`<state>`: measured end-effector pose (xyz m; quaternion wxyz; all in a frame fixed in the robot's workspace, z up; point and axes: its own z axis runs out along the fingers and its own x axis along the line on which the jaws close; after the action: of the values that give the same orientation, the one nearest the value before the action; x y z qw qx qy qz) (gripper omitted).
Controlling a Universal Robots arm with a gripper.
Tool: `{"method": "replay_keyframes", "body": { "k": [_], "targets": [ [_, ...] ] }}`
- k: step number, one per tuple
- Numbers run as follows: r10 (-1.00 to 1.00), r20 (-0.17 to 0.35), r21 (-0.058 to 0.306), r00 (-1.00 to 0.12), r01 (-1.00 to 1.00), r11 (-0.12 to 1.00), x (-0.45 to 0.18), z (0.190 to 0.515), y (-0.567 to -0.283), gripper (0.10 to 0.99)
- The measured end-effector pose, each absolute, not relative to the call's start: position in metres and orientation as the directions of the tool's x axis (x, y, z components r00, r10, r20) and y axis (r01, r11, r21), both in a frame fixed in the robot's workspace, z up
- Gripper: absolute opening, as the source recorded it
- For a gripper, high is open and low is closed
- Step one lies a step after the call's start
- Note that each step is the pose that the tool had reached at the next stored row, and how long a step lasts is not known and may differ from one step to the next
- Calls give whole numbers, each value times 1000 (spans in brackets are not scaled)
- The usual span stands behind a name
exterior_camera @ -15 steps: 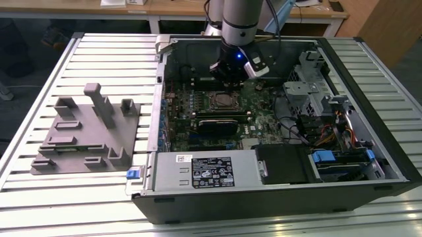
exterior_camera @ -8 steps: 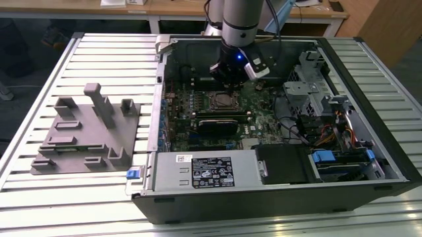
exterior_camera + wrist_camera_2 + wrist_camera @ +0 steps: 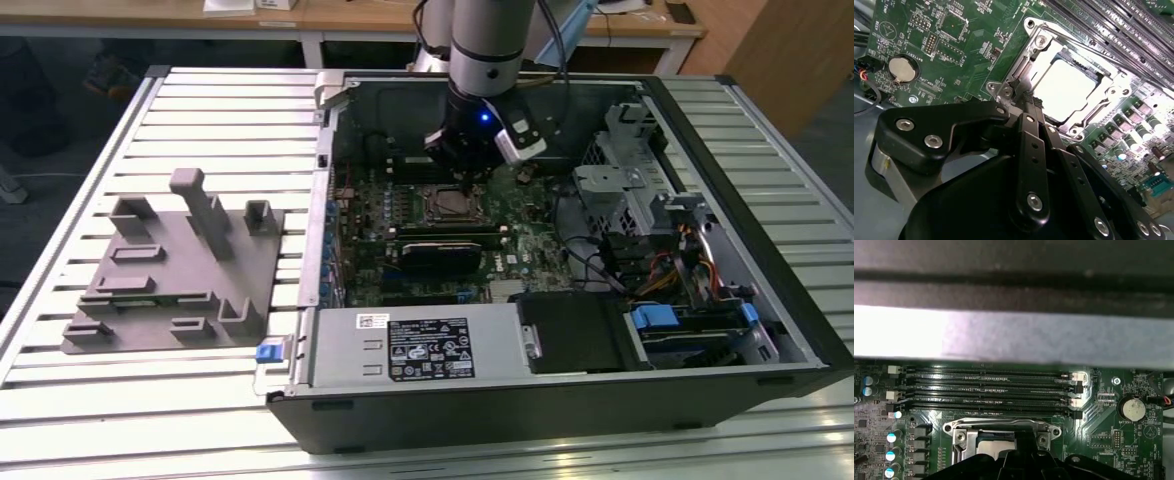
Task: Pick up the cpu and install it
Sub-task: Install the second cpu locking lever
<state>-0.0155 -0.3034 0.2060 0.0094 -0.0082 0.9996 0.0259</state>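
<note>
Slatted surface (image 3: 160,400), open case (image 3: 747,200), board (image 3: 954,50), socket (image 3: 1074,85) with cpu (image 3: 1066,92) seated inside, tool (image 3: 1031,107) pressed together empty at the frame's edge: install step seemingly done, lever-latching likely remaining.

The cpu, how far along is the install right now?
Looks mostly done: in the second wrist view the cpu lies flat inside the socket on the green board. The gripper sits shut at the socket's edge, holding nothing. Whether the socket's metal frame is latched down can't be judged, so that may remain.
</note>
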Motion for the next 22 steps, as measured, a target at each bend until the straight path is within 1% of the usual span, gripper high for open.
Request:
{"method": "replay_keyframes", "body": {
  "k": [8,22],
  "targets": [
    [-16,-19,51,-1000,-17,999,-15,216,-304,106],
    [-16,-19,51,-1000,-17,999,-15,218,-310,106]
  ]
}}
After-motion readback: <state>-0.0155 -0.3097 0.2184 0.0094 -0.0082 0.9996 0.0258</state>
